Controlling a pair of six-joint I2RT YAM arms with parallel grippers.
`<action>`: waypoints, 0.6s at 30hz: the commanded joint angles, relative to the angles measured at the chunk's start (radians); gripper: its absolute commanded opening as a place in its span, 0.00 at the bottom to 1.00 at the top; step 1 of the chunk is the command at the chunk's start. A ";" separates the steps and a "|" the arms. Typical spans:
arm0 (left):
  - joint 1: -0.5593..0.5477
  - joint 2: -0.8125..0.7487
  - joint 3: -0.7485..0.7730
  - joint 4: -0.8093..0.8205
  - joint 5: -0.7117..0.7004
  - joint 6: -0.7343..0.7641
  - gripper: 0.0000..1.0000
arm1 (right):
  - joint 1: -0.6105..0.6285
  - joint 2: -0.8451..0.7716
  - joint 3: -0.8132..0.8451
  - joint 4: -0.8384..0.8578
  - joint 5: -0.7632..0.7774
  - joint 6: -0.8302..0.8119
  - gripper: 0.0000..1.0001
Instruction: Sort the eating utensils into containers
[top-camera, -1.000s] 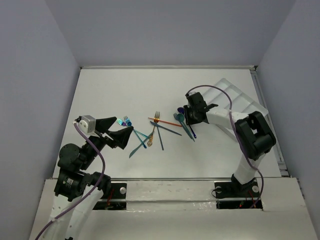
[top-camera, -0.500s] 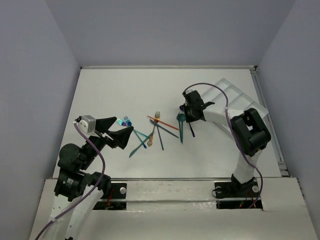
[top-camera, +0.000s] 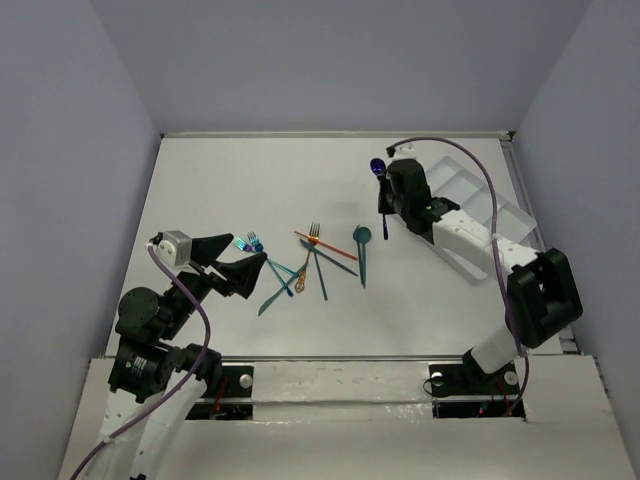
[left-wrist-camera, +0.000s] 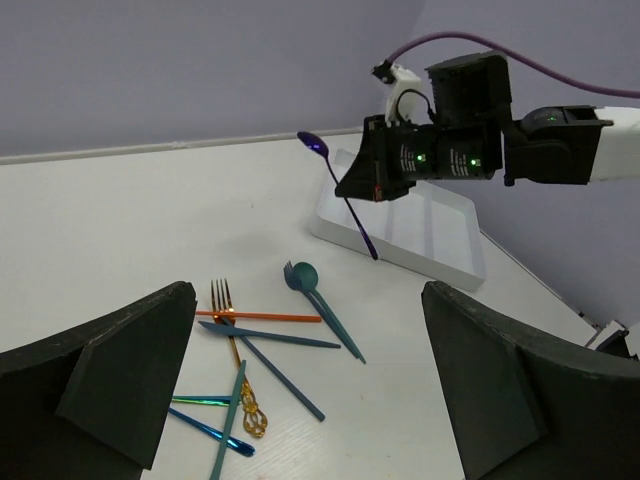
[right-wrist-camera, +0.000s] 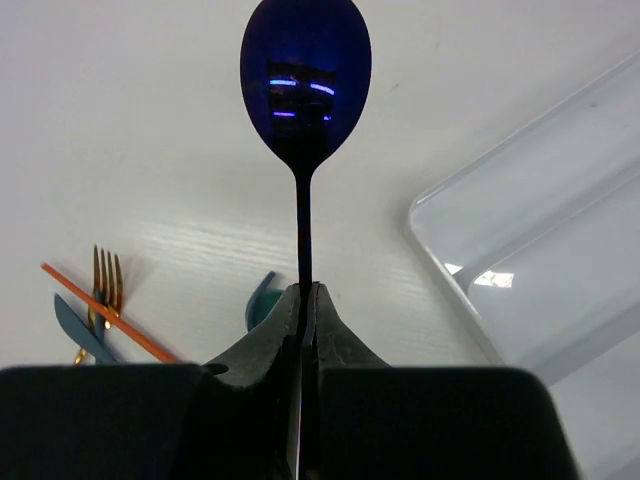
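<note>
My right gripper (top-camera: 386, 197) is shut on the handle of a dark blue spoon (top-camera: 377, 167) and holds it above the table, just left of the white divided tray (top-camera: 497, 205). The right wrist view shows the spoon's bowl (right-wrist-camera: 305, 85) upright above the closed gripper (right-wrist-camera: 305, 293), with the tray's corner (right-wrist-camera: 455, 262) at right. The other utensils lie mid-table: a teal spoon (top-camera: 362, 238), an orange-red utensil (top-camera: 330, 244), a gold fork (top-camera: 313, 234), blue knives (top-camera: 320, 272). My left gripper (top-camera: 250, 262) is open and empty, left of the pile.
In the left wrist view the pile lies between my fingers (left-wrist-camera: 125, 375): the teal spoon (left-wrist-camera: 305, 275) lies beside a teal fork, with the gold fork (left-wrist-camera: 228, 310) and a blue knife (left-wrist-camera: 270, 337). Shiny teal-blue utensils (top-camera: 250, 242) lie near the left gripper. Grey walls surround the table.
The right gripper has lifted the dark blue spoon out of the pile and carried it back and right, towards the tray. The teal spoon turned slightly and now lies still. The left arm has not moved.
</note>
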 joint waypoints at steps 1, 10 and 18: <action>0.005 -0.008 0.003 0.049 0.015 -0.003 0.99 | 0.008 -0.047 -0.031 0.204 0.254 0.128 0.00; -0.005 -0.020 0.003 0.049 0.013 -0.003 0.99 | -0.104 -0.047 -0.080 0.446 0.537 0.425 0.00; -0.032 -0.034 0.006 0.043 0.000 -0.003 0.99 | -0.204 0.031 -0.077 0.477 0.586 0.577 0.00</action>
